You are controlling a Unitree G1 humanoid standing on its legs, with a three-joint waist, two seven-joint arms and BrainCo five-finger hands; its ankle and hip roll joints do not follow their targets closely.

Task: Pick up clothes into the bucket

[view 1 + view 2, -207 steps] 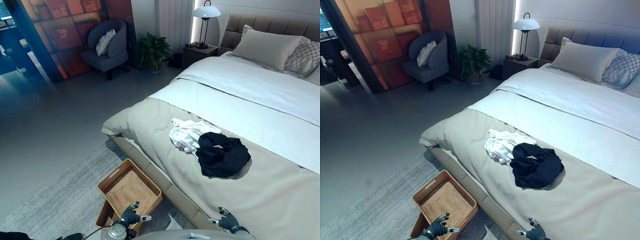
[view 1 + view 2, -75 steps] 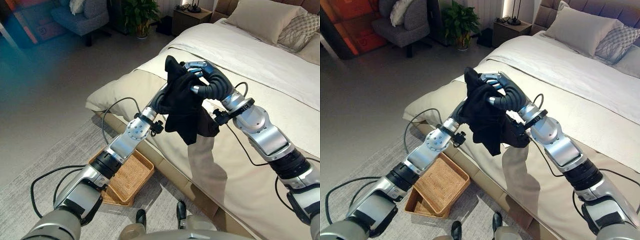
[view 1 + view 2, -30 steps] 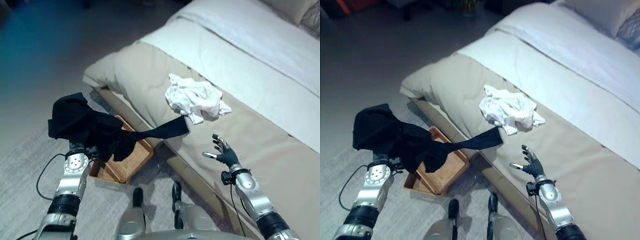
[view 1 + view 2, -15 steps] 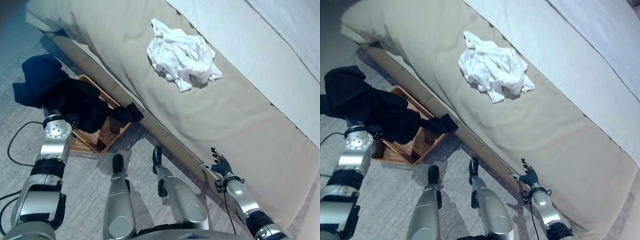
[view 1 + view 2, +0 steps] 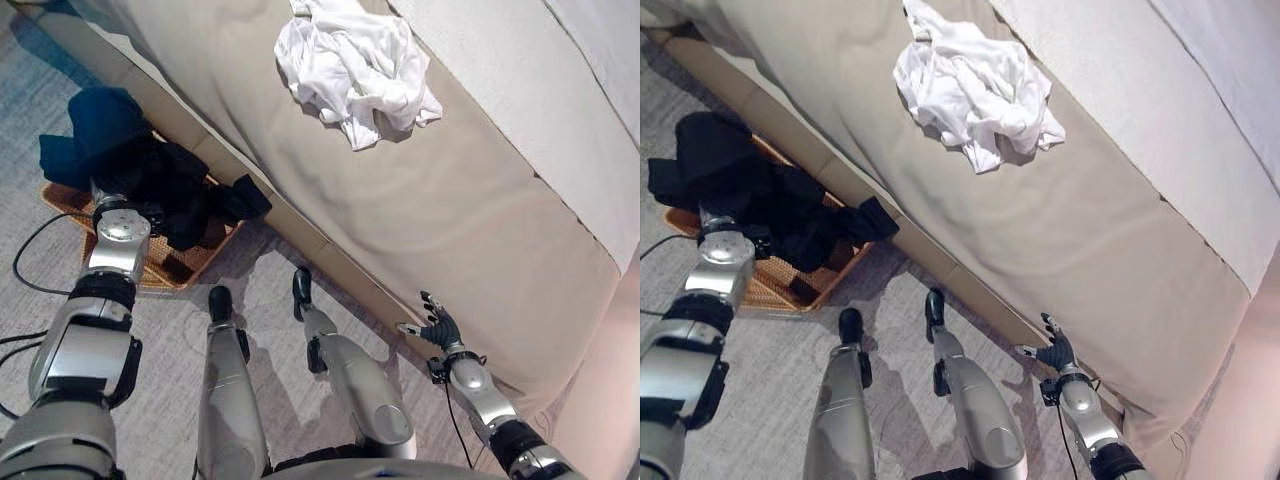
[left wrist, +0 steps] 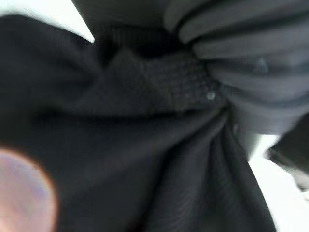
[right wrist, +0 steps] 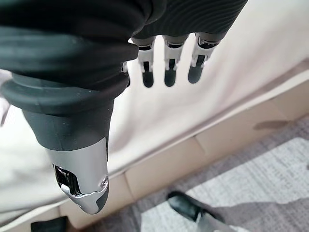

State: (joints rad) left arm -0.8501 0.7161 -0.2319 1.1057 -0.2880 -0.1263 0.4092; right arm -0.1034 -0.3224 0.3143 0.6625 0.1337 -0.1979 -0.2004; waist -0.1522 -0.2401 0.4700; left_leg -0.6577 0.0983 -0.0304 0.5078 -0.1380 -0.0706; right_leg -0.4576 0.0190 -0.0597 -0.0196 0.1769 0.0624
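Observation:
A black garment (image 5: 160, 185) hangs bunched over my left hand and sags onto the wicker basket (image 5: 160, 272) on the floor beside the bed. In the left wrist view the black cloth (image 6: 145, 159) gathers tightly against my left hand (image 6: 241, 38), which is partly open. One end of the garment trails over the basket's rim toward the bed base. A crumpled white garment (image 5: 350, 60) lies on the beige bedcover. My right hand (image 5: 437, 327) hovers low by the bed's edge, open, its fingers (image 7: 166, 72) straight and holding nothing.
The bed (image 5: 470, 210) with its beige cover runs along the right, its padded base (image 5: 330, 262) close behind the basket. A grey rug (image 5: 160, 400) lies under the basket and along the bedside.
The view has tipped further down. My left hand has lowered the black garment onto the basket, and its trailing end has dropped to the rim. The right hand has stayed open by the bedside.

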